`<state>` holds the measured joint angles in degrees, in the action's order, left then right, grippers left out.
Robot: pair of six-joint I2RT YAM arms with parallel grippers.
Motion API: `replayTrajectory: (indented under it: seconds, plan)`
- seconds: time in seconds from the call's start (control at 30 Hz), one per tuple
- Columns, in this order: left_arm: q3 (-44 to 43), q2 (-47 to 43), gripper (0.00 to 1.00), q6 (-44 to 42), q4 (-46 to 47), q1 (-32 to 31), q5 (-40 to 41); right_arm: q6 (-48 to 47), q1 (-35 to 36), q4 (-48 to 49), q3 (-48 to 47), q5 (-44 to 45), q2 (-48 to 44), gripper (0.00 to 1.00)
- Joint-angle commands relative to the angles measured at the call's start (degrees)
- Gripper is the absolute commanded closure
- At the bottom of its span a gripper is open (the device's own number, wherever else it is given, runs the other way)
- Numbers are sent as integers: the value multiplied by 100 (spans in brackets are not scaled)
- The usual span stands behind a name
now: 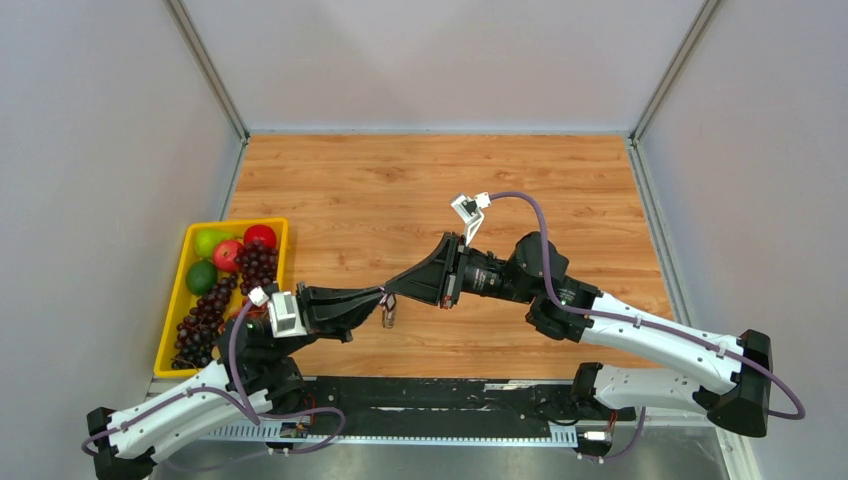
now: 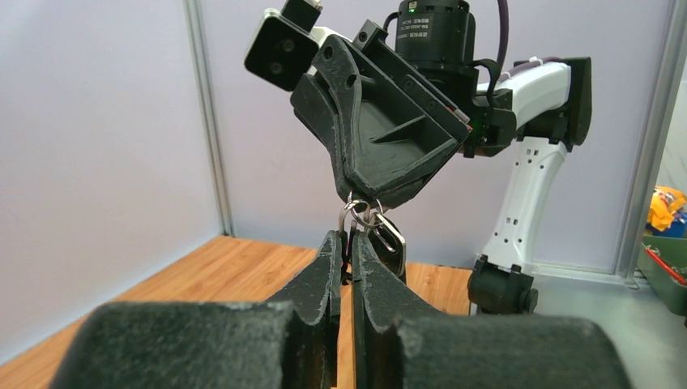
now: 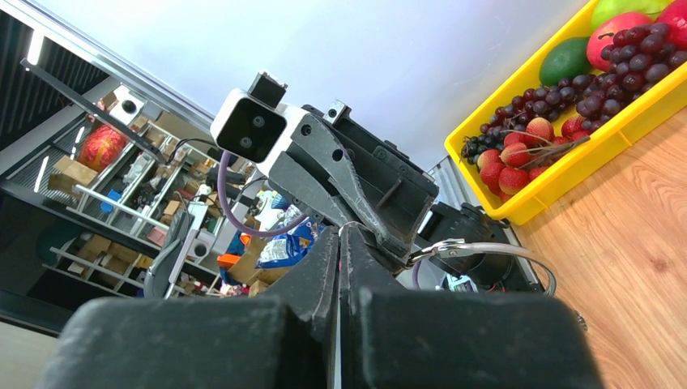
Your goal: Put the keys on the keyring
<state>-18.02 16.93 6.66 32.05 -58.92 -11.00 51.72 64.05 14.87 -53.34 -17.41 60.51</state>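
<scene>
Both grippers meet in mid-air over the front middle of the wooden table. In the left wrist view the keyring [image 2: 357, 212] shows as thin silver loops between the two tips. A key with a black head [image 2: 394, 243] hangs from it, just right of my fingers. My left gripper [image 2: 348, 240] is shut on the keyring, with only a slit between its jaws. Above it, my right gripper [image 2: 371, 197] pinches the same ring. In the top view the keys [image 1: 388, 314] dangle below the touching tips. In the right wrist view my right gripper [image 3: 339, 235] is shut, and the keyring's wire [image 3: 494, 248] arcs off to the right.
A yellow tray [image 1: 168, 335] with grapes, apples and other fruit stands at the table's left edge, close to the left arm. Grey walls enclose the table on three sides. The tray's rim [image 3: 567, 174] also shows in the right wrist view.
</scene>
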Motion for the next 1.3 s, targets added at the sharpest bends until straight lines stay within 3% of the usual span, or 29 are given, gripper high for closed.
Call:
replayTrajectory:
  seconds: [0.0, 0.23, 0.97, 1.1, 1.17, 1.27]
  plan:
    - [-45, 146, 85, -117, -93, -16, 142, -30, 99, 231, -361, -70, -42, 100]
    - [-59, 144, 59, -58, -147, -15, 90, -52, 133, 230, -384, -46, -22, 100]
    - [-11, 280, 42, 2, -417, -15, -35, -266, 146, -55, -654, 1, -103, 100]
    - [-6, 295, 46, -31, -416, -15, -35, -286, 156, -64, -671, -17, -93, 100]
    - [-31, 327, 56, -54, -401, -15, -65, -290, 160, -66, -646, -18, -100, 100]
    - [-78, 395, 83, -67, -370, -16, -100, -270, 152, -64, -595, -1, -124, 100]
